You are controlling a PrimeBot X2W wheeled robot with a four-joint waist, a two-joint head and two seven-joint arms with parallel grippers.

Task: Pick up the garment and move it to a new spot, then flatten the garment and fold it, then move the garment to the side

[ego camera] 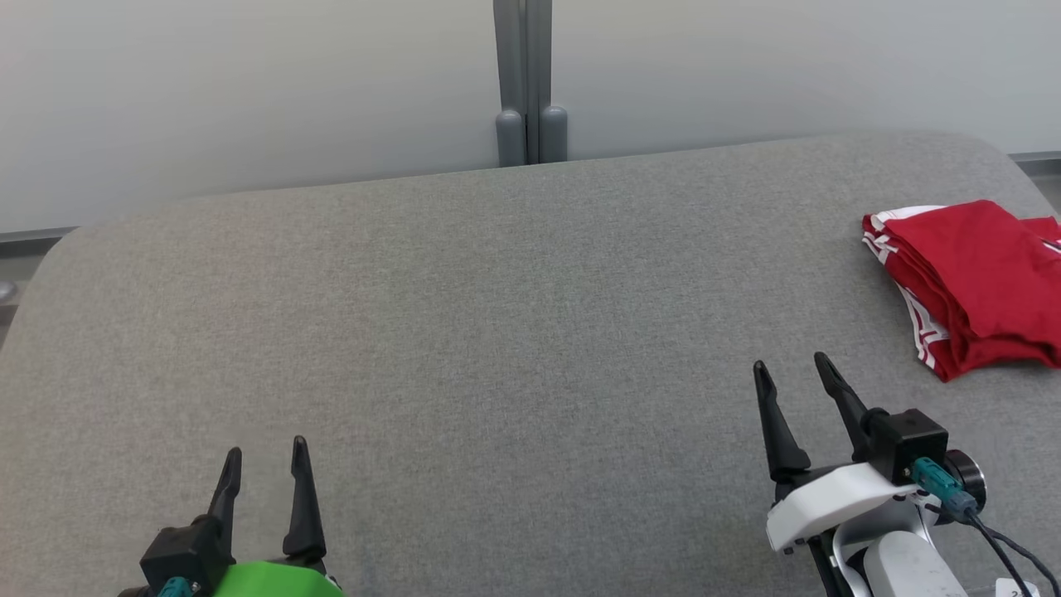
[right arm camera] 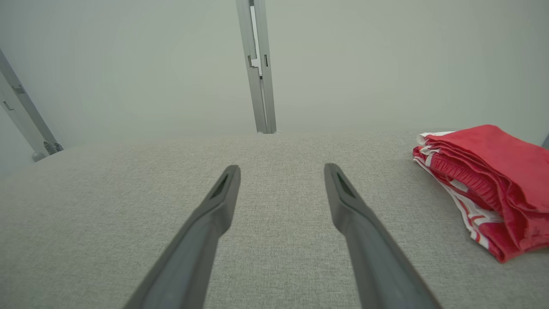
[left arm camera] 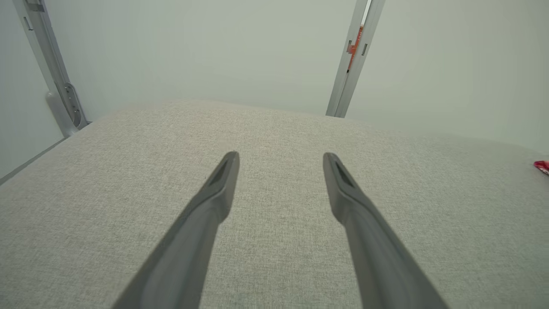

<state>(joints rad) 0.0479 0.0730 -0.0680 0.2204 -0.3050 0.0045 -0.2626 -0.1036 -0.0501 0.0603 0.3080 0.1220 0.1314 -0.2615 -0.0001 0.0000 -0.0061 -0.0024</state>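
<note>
open and empty, my left gripper (ego camera: 266, 446) and right gripper (ego camera: 789, 361) hovered over the table (ego camera: 497, 332); the garment (ego camera: 978, 282) lay folded near its right edge. i judged it best to back off without brushing the folds.

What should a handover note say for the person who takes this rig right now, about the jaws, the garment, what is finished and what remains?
Grippers: the left gripper has its jaws open and holds nothing, at the near left of the grey table. The right gripper also has open jaws, empty, at the near right, apart from the cloth.
Things: the red garment with white stripes lies folded in a stack at the table's right edge.
Done: by how it lies, the folding and the move to the side look finished.
Left: probably nothing; only check that the stack is tidy.
</note>
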